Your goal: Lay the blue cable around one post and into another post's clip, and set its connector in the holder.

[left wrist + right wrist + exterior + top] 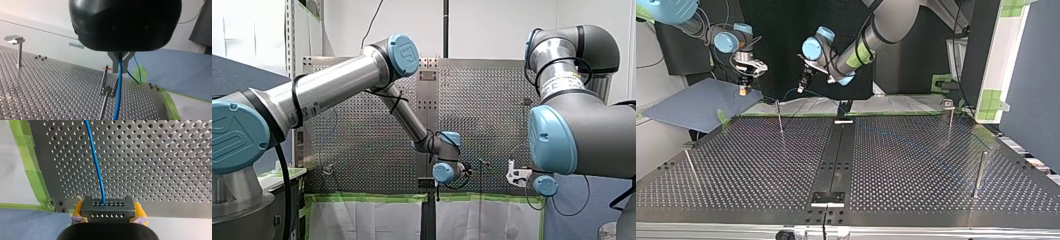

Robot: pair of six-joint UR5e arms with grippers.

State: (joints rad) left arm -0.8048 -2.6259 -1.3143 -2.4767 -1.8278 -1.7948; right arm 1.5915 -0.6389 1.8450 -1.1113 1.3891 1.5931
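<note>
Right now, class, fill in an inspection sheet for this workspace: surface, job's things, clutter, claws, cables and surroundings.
Surface: perforated table, green tape along its edge.
Job's things: blue cable runs beside the clip post; connector not yet in a holder.
Clutter: nothing seen.
Claws: left claw shut on the blue cable; right claw, yellow pads, shut on the connector.
Cables: blue cable strung between both claws.
Surroundings: blue mat beside the table.

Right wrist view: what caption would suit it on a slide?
My right end effector grips the grey connector, its blue cable trailing across the perforated table.
</note>
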